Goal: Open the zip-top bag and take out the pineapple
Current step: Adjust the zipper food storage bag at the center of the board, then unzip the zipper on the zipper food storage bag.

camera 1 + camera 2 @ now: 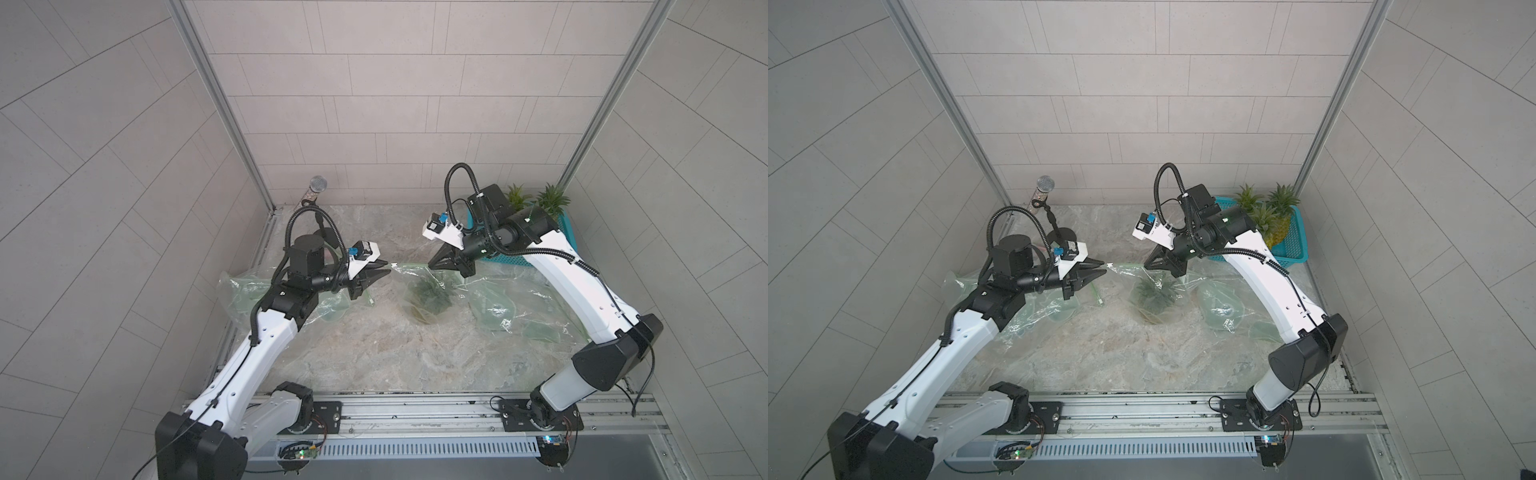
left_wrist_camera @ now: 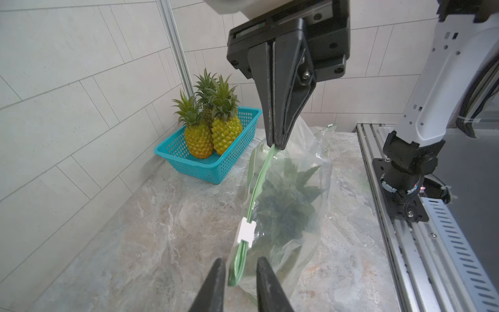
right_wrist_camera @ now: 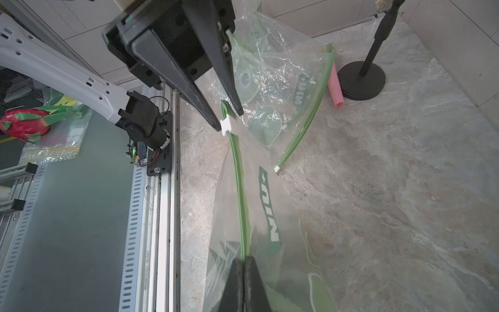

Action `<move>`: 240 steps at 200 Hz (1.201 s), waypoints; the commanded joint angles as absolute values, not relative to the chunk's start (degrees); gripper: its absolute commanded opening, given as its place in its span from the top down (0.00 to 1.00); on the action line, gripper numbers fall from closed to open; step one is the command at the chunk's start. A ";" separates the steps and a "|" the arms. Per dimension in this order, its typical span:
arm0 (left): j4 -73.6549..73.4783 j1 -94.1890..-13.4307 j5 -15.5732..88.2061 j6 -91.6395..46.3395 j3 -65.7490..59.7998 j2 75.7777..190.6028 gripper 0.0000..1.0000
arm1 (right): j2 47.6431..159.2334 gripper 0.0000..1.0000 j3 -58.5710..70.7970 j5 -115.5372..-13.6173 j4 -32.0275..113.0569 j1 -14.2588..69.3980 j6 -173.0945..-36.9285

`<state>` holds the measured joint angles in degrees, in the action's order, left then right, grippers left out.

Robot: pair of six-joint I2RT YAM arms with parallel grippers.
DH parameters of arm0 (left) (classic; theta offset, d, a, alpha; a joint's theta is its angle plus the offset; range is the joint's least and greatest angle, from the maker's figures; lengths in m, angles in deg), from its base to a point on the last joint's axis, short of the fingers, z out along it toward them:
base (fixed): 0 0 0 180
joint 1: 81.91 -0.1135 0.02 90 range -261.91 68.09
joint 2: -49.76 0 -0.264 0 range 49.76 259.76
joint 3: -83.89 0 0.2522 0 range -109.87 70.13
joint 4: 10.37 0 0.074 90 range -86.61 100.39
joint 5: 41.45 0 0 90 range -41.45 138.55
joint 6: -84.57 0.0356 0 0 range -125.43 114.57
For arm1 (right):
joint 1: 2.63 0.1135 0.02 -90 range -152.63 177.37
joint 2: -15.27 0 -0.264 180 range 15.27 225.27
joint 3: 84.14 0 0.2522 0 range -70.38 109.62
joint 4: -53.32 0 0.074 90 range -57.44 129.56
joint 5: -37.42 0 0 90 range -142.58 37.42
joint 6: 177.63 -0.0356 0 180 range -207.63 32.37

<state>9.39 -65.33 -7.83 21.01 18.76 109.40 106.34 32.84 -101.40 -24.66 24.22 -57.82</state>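
Note:
A clear zip-top bag with a green zip strip is held up over the marble table's middle, the pineapple dim inside it. My right gripper is shut on one end of the strip. My left gripper is at the strip's other end. Its jaws are narrowly open and straddle the strip just past the white slider, with a gap on each side.
A teal basket with several pineapples stands at the back right corner. Empty bags lie under both arms. A microphone stand and pink tube are at the back left. The mounting rail runs along the front.

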 commanded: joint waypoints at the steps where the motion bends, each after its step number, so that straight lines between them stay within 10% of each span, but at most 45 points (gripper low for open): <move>1: 7.08 -65.21 -10.05 22.26 19.17 109.25 0.84 | 106.41 1.00 34.75 -104.04 -25.83 24.41 -56.16; 44: 6.51 -65.21 -11.07 21.30 19.48 109.09 1.00 | 106.21 1.00 34.59 -104.08 -25.07 24.56 -56.72; 92: 4.63 -65.21 -14.30 18.90 20.12 108.63 1.00 | 102.69 0.59 29.74 -103.90 -13.22 27.55 -61.96; 240: 4.81 -65.21 -15.21 17.28 19.92 108.05 1.00 | 111.69 0.48 36.47 -108.13 -14.88 34.74 -53.37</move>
